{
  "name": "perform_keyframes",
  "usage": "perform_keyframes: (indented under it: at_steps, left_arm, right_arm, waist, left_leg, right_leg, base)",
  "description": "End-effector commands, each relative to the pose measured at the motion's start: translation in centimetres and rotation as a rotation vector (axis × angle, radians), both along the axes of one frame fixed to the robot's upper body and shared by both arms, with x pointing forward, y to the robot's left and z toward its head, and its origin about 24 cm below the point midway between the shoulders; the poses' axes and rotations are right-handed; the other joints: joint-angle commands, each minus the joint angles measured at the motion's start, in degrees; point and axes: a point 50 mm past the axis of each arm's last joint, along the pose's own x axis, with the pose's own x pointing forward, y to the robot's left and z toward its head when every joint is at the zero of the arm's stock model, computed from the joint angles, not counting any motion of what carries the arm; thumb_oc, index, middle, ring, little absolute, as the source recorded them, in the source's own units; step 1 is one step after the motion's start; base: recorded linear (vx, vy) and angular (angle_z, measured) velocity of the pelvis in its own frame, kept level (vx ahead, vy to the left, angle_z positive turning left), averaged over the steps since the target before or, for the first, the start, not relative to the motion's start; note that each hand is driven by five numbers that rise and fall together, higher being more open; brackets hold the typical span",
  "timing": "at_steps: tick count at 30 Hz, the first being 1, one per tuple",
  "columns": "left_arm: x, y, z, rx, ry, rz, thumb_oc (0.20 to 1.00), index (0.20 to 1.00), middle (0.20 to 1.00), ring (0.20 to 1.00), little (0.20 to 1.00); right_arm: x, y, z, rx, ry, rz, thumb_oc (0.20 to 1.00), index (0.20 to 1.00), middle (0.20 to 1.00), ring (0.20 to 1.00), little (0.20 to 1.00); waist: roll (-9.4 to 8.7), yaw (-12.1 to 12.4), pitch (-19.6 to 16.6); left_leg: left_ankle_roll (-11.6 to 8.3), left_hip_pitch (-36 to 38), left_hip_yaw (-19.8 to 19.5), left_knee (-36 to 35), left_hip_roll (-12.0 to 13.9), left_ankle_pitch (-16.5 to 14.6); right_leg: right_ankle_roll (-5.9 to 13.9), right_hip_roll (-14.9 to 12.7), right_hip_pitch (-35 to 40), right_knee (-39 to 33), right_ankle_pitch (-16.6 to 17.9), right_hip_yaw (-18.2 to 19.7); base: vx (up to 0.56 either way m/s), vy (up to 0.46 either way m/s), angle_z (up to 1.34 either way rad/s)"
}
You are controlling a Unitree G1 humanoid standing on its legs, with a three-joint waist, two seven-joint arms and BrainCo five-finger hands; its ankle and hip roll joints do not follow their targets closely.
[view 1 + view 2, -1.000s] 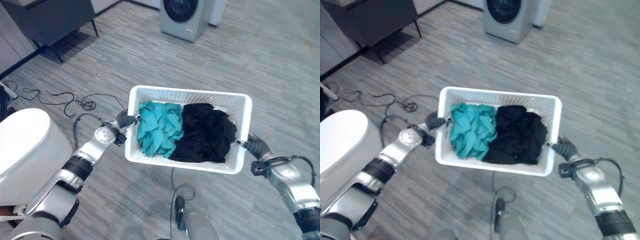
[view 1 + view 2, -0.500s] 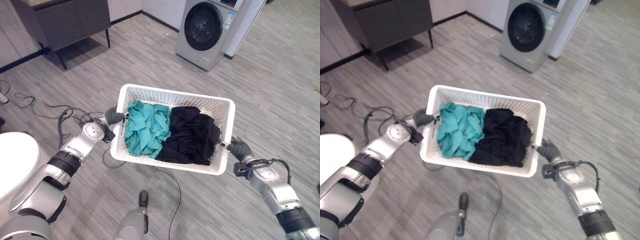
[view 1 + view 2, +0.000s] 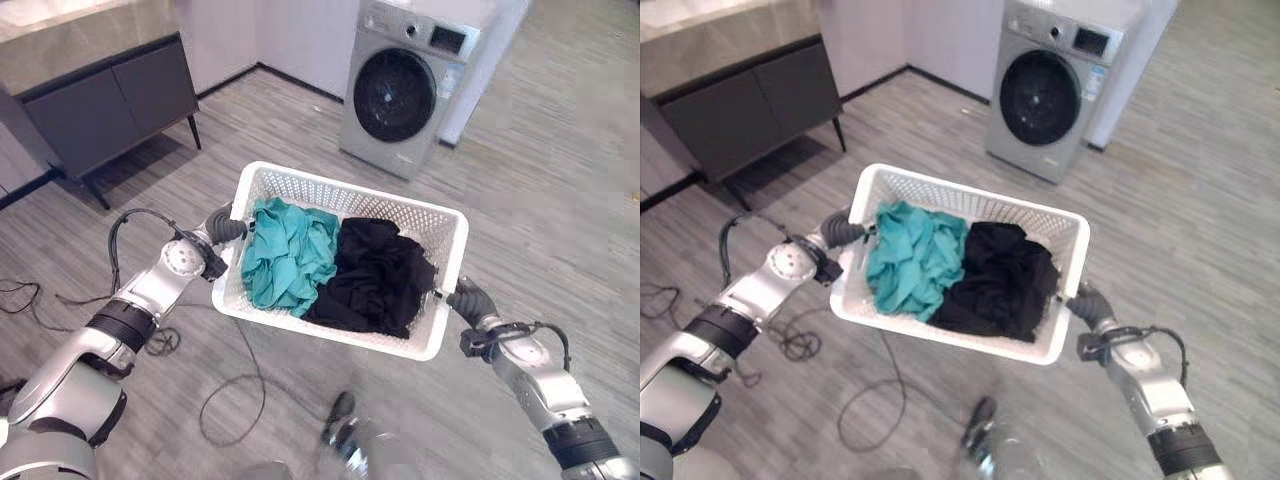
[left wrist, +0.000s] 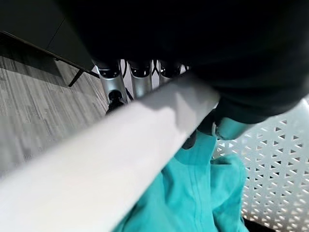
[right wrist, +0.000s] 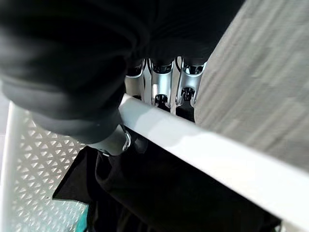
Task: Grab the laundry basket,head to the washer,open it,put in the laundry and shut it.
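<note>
Left eye view: white basket (image 3: 433, 232) held off floor (image 3: 560, 200) between both arms. Left hand (image 3: 224, 229) clamped on left rim, right hand (image 3: 468, 301) clamped on right rim. Teal cloth (image 3: 286, 250) and black cloth (image 3: 375, 275) lying inside, touching. Washer (image 3: 396, 88) seen ahead, door shut. Dark cabinet (image 3: 110, 105) at far left.
</note>
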Motion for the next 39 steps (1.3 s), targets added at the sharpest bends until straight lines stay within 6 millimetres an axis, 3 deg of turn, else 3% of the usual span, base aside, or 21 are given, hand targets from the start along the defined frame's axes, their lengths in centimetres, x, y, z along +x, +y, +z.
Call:
perform_keyframes:
  at_steps: [1,3,4,6,8,9,10,11,13,15,18,20,21,22,23,26,30,34,35,37,39]
  left_arm:
    - [1.3,-1.8,6.1,0.006,-0.24,-0.083,0.2,0.2,0.2,0.2,0.2]
    - [1.3,-1.9,6.0,0.013,-0.239,-0.09,0.2,0.2,0.2,0.2,0.2]
    - [1.2,-2.2,5.5,0.017,-0.226,-0.103,0.2,0.2,0.2,0.2,0.2]
    - [1.2,-2.0,5.2,0.014,-0.219,-0.099,0.2,0.2,0.2,0.2,0.2]
    - [0.9,-1.7,4.6,-0.01,-0.208,-0.093,0.2,0.2,0.2,0.2,0.2]
    - [0.9,-1.7,4.6,-0.01,-0.208,-0.092,0.2,0.2,0.2,0.2,0.2]
    - [0.7,-1.1,5.0,-0.019,-0.207,-0.081,0.2,0.2,0.2,0.2,0.2]
    - [0.6,-0.8,5.5,-0.031,-0.22,-0.076,0.2,0.2,0.2,0.2,0.2]
    - [0.5,-0.6,6.3,-0.034,-0.236,-0.071,0.2,0.2,0.2,0.2,0.2]
    - [0.6,-1.1,6.7,-0.043,-0.243,-0.085,0.2,0.2,0.2,0.2,0.2]
    - [0.9,-2.0,7.2,-0.044,-0.251,-0.106,0.2,0.2,0.2,0.2,0.2]
    - [1.0,-2.3,7.2,-0.036,-0.255,-0.11,0.2,0.2,0.2,0.2,0.2]
    - [1.1,-2.4,7.2,-0.033,-0.257,-0.111,0.2,0.2,0.2,0.2,0.2]
    - [1.1,-2.4,7.2,-0.033,-0.257,-0.112,0.2,0.2,0.2,0.2,0.2]
    - [1.1,-2.8,6.8,-0.03,-0.251,-0.12,0.2,0.2,0.2,0.2,0.2]
    - [1.1,-3.7,6.6,-0.037,-0.251,-0.145,0.2,0.2,0.2,0.2,0.2]
    - [1.1,-3.4,6.9,-0.03,-0.265,-0.139,0.2,0.2,0.2,0.2,0.2]
    - [0.9,-2.6,6.9,-0.022,-0.271,-0.125,0.2,0.2,0.2,0.2,0.2]
    - [0.8,-2.3,7.3,-0.01,-0.285,-0.124,0.2,0.2,0.2,0.2,0.2]
    - [0.7,-2.3,7.4,-0.001,-0.287,-0.128,0.2,0.2,0.2,0.2,0.2]
    - [0.7,-2.3,7.4,0.0,-0.29,-0.126,0.2,0.2,0.2,0.2,0.2]
  right_arm:
    - [2.3,-1.2,6.9,-0.09,-0.275,0.022,0.2,0.2,0.2,0.2,0.2]
    - [2.1,-1.5,6.9,-0.093,-0.273,0.02,0.2,0.2,0.2,0.2,0.2]
    - [1.7,-2.0,6.8,-0.109,-0.259,0.019,0.2,0.2,0.2,0.2,0.2]
    - [1.5,-2.1,6.9,-0.114,-0.26,0.024,0.2,0.2,0.2,0.2,0.2]
    - [1.7,-1.7,7.3,-0.111,-0.28,0.038,0.2,0.2,0.2,0.2,0.2]
    - [1.7,-1.7,7.3,-0.111,-0.28,0.039,0.2,0.2,0.2,0.2,0.2]
    - [1.9,-1.6,7.9,-0.098,-0.305,0.037,0.2,0.2,0.2,0.2,0.2]
    - [2.1,-1.4,8.2,-0.086,-0.321,0.038,0.2,0.2,0.2,0.2,0.2]
    - [2.2,-1.2,8.5,-0.077,-0.334,0.034,0.2,0.2,0.2,0.2,0.2]
    - [2.3,-1.0,8.5,-0.067,-0.339,0.026,0.2,0.2,0.2,0.2,0.2]
    - [1.9,-0.9,7.9,-0.058,-0.322,0.023,0.2,0.2,0.2,0.2,0.2]
    - [1.7,-0.6,7.6,-0.037,-0.321,0.034,0.2,0.2,0.2,0.2,0.2]
    - [1.7,-0.6,7.7,-0.035,-0.327,0.035,0.2,0.2,0.2,0.2,0.2]
    - [1.7,-0.6,7.7,-0.035,-0.327,0.034,0.2,0.2,0.2,0.2,0.2]
    - [1.7,-0.5,7.7,-0.029,-0.34,0.033,0.2,0.2,0.2,0.2,0.2]
    - [1.8,-0.4,7.6,-0.029,-0.351,0.02,0.2,0.2,0.2,0.2,0.2]
    - [2.3,0.2,8.4,-0.028,-0.386,0.038,0.2,0.2,0.2,0.2,0.2]
    - [2.5,0.9,8.7,-0.014,-0.405,0.056,0.2,0.2,0.2,0.2,0.2]
    - [2.8,1.6,8.9,-0.017,-0.414,0.08,0.2,0.2,0.2,0.2,0.2]
    - [3.2,2.0,8.9,-0.031,-0.408,0.096,0.2,0.2,0.2,0.2,0.2]
    - [3.3,2.3,8.9,-0.033,-0.41,0.1,0.2,0.2,0.2,0.2,0.2]
  waist:
    - [1.94,0.76,-2.58]
    - [1.96,0.11,-2.75]
    - [1.62,-1.87,-4.6]
    - [2.04,-2.36,-4.97]
    - [3.38,-2.92,-5.86]
    - [3.28,-3.01,-5.98]
    - [3.0,-2.68,-5.35]
    - [2.66,-2.09,-4.73]
    - [2.22,-1.06,-3.51]
    - [1.93,-0.63,-2.58]
    - [1.05,0.67,-1.64]
    - [0.2,1.89,-1.69]
    - [0.43,2.38,-1.74]
    - [0.13,2.42,-1.62]
    - [0.76,3.55,-2.03]
    - [1.22,4.24,-2.42]
    - [1.61,5.44,-4.07]
    - [0.75,6.13,-4.81]
    - [0.77,5.99,-4.79]
    - [0.94,5.21,-3.98]
    - [1.31,4.89,-3.41]
  left_leg:
    - [3.56,5.29,-1.55,-22.33,4.79,11.33]
    - [3.45,6.31,-1.79,-22.36,4.86,10.83]
    - [2.73,9.88,-2.75,-22.27,5.08,10.05]
    - [2.46,10.68,-3.14,-21.76,5.77,10.27]
    - [0.91,10.0,-3.79,-15.23,9.33,14.99]
    - [0.86,9.72,-3.88,-15.13,9.28,15.11]
    - [0.45,2.33,-5.22,3.32,13.74,23.13]
    - [1.01,-0.23,-5.72,10.81,15.62,25.22]
    - [1.84,-5.06,-7.24,20.86,17.49,26.21]
    - [2.11,-7.82,-6.12,22.49,20.33,26.43]
    - [2.24,-14.75,-6.77,16.38,15.79,21.67]
    - [2.64,-16.67,-6.8,2.76,10.98,21.81]
    - [2.2,-17.01,-7.99,-4.67,9.52,22.05]
    - [2.25,-16.36,-7.78,-5.62,9.18,22.51]
    - [1.02,-15.96,-10.58,-17.84,7.18,25.79]
    - [0.33,-17.22,-11.01,-26.6,5.19,28.66]
    - [1.2,-14.8,-11.81,-27.23,4.15,30.06]
    - [2.99,-13.86,-10.64,-23.68,2.84,27.34]
    - [5.01,-11.25,-9.45,-23.72,2.46,25.12]
    - [6.76,-8.92,-7.4,-23.32,2.25,23.27]
    - [7.64,-7.71,-6.39,-22.98,2.13,22.15]
  right_leg:
    - [25.56,-11.85,1.0,-5.53,-2.73,2.41]
    - [25.85,-11.84,0.78,-5.29,-2.41,3.03]
    - [25.65,-9.75,1.2,-2.75,-0.91,6.43]
    - [25.4,-8.76,0.6,-1.24,-1.14,7.24]
    - [23.47,-5.05,1.42,1.13,-3.25,7.74]
    - [23.38,-5.11,1.3,0.96,-3.07,7.69]
    - [19.5,-2.04,3.82,1.31,-5.69,6.93]
    - [17.5,-0.02,5.47,1.15,-7.29,7.09]
    - [15.23,2.48,8.2,0.83,-9.78,7.59]
    - [13.78,4.39,10.83,0.42,-11.73,7.28]
    - [14.03,4.97,13.68,-0.46,-12.95,8.28]
    - [14.7,4.38,13.91,-0.81,-12.64,8.68]
    - [15.22,4.61,14.55,-1.25,-12.89,8.86]
    - [15.28,4.27,14.75,-1.31,-12.9,8.88]
    - [15.95,5.03,16.52,-2.2,-13.68,9.07]
    - [16.23,5.6,19.2,-2.91,-15.1,9.21]
    - [16.49,5.74,21.09,-2.35,-17.18,11.8]
    - [17.83,4.53,19.95,6.28,-17.79,13.16]
    - [20.53,3.61,16.65,17.42,-15.33,12.5]
    - [23.95,1.58,12.18,27.81,-10.63,10.72]
    - [24.98,0.04,10.87,32.71,-9.22,9.27]
  base:
    - [0.47,-0.139,0.32]
    - [0.49,-0.156,0.04]
    - [0.54,-0.182,0.03]
    - [0.48,-0.172,0.17]
    - [0.41,-0.239,0.03]
    - [0.38,-0.443,-0.05]
    - [0.32,-0.487,-0.05]
    - [0.41,-0.626,-0.02]
    - [0.31,-0.394,-0.25]
    - [0.31,-0.277,-0.56]
    - [0.26,-0.054,0.01]
    - [0.21,0.075,-0.06]
    - [0.21,0.07,-0.33]
    - [0.34,0.082,-0.42]
    - [0.32,0.078,-0.41]
    - [0.35,0.082,-0.81]
    - [0.38,0.156,-0.52]
    - [0.31,0.18,-0.35]
    - [0.25,0.198,-0.21]
    - [0.22,0.183,-0.3]
    - [0.14,0.153,-0.23]
